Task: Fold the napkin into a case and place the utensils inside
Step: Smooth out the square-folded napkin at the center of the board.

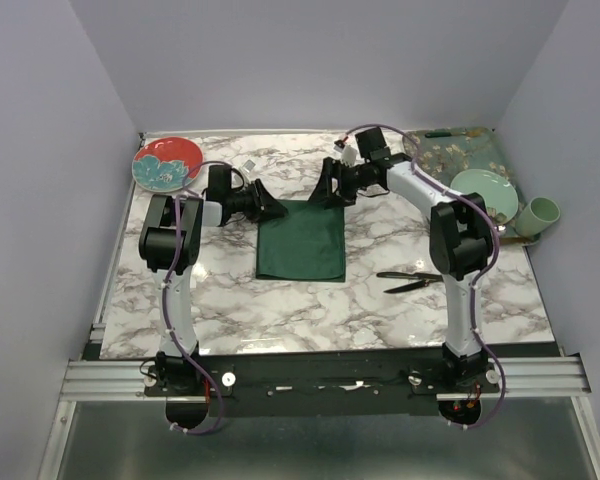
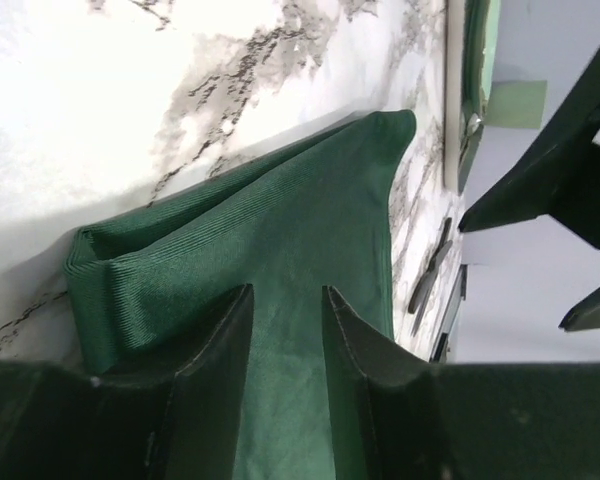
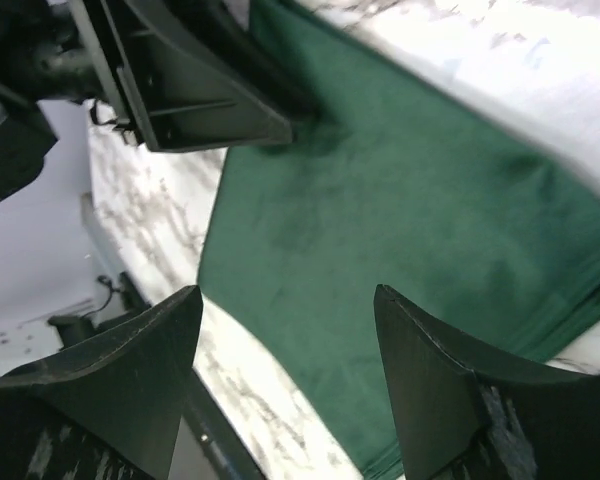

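With the folded napkin (image 1: 300,240) lying mid-counter, the left gripper (image 1: 277,210) narrowed over its far-left corner and the right gripper (image 1: 320,195) spread wide above its far edge, both should pinch all layers evenly before folding, clear of the utensils (image 1: 412,280) near the right edge.

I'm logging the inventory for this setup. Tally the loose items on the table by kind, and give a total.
Napkin, dark green: 1
Utensils, black: 2
Plates: 2, the red plate and the pale green plate
Tray, floral: 1
Cup, pale green: 1
Total: 7
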Robot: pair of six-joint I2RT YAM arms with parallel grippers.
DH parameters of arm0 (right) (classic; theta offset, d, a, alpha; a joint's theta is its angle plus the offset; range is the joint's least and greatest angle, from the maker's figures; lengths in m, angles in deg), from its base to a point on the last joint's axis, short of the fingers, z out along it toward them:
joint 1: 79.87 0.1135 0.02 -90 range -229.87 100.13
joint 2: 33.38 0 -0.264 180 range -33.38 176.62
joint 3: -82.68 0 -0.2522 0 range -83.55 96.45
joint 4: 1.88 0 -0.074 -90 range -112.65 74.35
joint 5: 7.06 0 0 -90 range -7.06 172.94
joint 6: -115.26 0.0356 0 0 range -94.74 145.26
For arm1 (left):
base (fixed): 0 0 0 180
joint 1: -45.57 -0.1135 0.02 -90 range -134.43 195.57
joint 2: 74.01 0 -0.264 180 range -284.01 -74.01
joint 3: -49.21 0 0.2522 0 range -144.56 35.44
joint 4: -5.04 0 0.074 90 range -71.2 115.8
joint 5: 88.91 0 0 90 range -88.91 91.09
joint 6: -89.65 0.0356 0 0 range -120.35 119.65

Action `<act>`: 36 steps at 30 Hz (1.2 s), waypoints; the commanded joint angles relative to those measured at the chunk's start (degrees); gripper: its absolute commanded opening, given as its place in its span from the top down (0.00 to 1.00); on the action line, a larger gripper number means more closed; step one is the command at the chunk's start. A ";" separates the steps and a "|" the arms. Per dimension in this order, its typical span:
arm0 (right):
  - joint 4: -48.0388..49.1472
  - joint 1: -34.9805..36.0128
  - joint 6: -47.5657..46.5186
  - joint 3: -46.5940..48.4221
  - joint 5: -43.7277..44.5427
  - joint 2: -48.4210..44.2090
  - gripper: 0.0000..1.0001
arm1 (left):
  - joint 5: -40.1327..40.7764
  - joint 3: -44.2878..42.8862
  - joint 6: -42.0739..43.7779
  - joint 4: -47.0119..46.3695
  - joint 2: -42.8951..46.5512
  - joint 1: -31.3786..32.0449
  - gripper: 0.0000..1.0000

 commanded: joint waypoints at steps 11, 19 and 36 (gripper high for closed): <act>4.17 0.26 5.16 -9.20 -3.29 5.90 0.31 | -5.71 2.80 -13.75 -21.42 4.72 0.97 0.30; -0.14 -0.01 4.20 -9.03 1.46 6.96 0.37 | -4.75 1.13 -22.98 -29.18 -5.47 0.53 0.30; -3.65 0.08 3.23 -6.22 4.37 7.49 0.37 | -6.50 10.26 -14.90 -15.12 11.29 -1.76 0.01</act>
